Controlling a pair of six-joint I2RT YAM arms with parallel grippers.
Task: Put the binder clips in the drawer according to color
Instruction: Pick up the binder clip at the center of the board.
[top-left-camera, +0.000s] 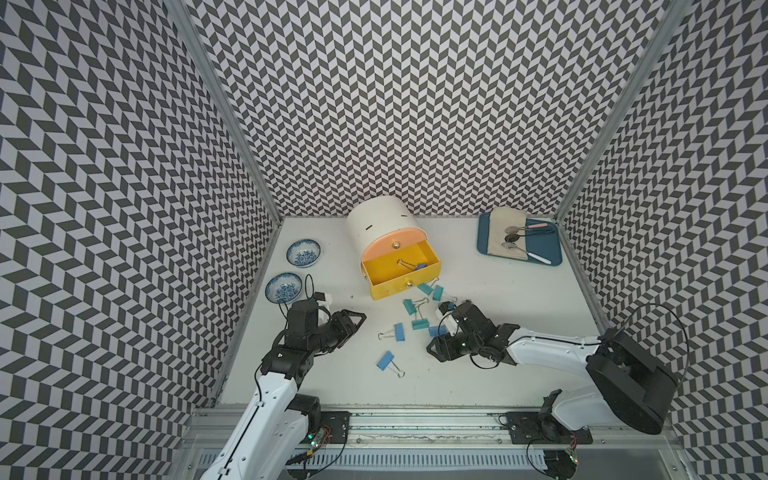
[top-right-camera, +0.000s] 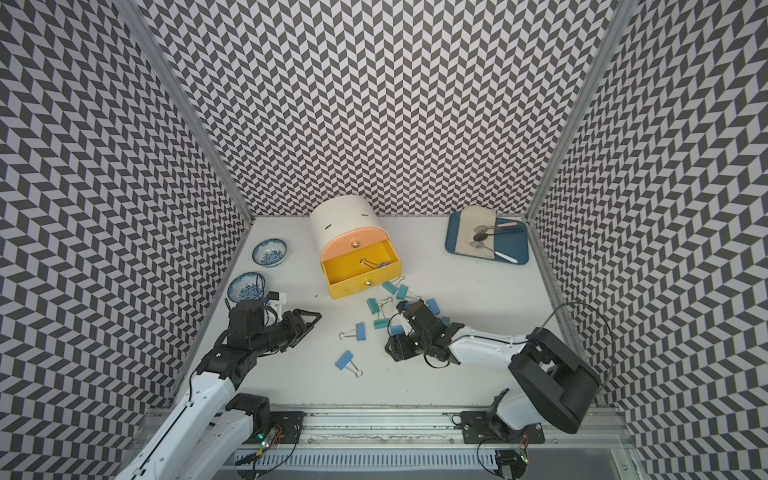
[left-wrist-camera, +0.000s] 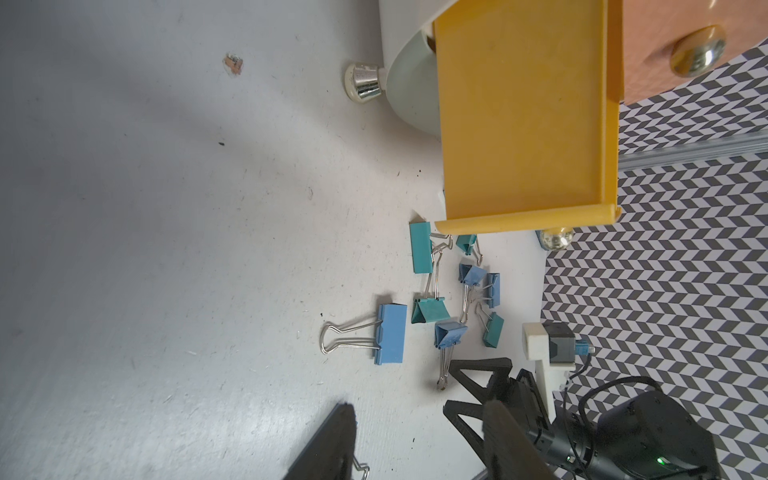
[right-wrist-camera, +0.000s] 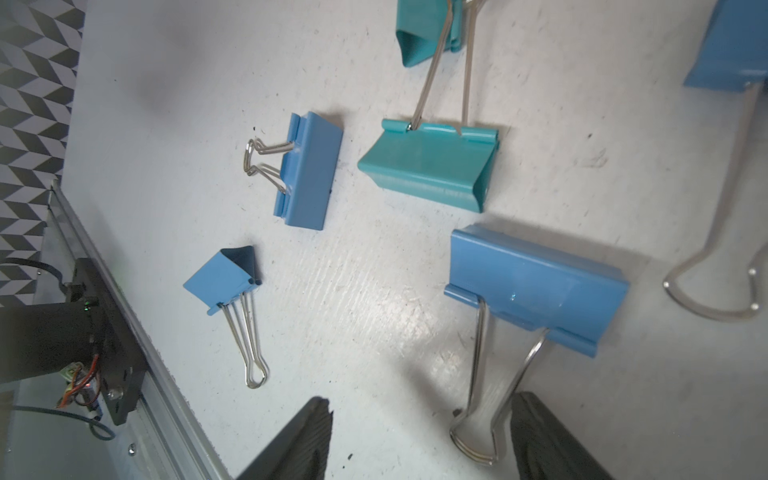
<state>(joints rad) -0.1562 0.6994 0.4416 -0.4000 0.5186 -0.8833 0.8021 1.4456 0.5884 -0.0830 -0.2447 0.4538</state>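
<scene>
Yellow drawer: pulled out toward the robot, holding one stored clip.
Binder clips: blue and teal, scattered on the table before it, handles pointing every way.
Right gripper: wide open, straddling a blue clip's handles, gripping nothing.
Left gripper: partly open, empty.

Yellow drawer open, clips scattered nearby

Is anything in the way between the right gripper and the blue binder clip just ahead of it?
Nothing visible does. The right gripper is open, and the blue binder clip lies on the table with its wire handle between the fingers. A teal clip lies beyond it, apart.
</scene>
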